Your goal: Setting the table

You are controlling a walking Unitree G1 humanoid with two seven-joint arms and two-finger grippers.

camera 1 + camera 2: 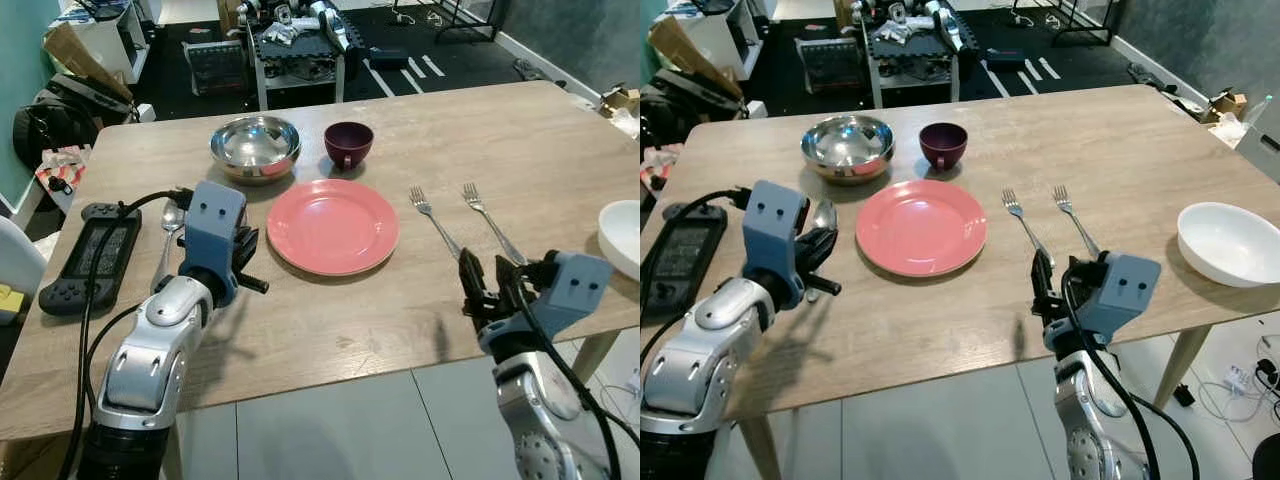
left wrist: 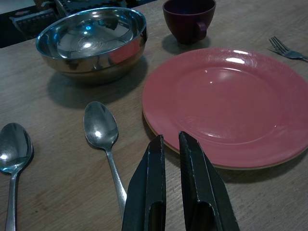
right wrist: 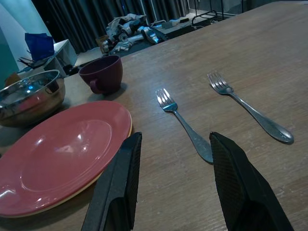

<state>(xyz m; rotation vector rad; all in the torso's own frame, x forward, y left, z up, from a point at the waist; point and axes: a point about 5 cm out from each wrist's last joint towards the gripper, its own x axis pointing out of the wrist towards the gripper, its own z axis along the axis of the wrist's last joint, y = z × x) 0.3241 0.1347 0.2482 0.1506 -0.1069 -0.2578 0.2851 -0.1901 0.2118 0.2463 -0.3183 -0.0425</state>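
Right wrist view: right gripper spread wide, lined up toward nearer steel fork | left gripper nearly closed, empty, between steel spoon and round pink plate on wooden table.

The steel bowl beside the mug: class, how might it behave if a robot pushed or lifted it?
The steel bowl looks thin and shiny, so probably light and slippery to grip. Its rounded base might rock or slide on the table when pushed. Likely stiff, not fragile.
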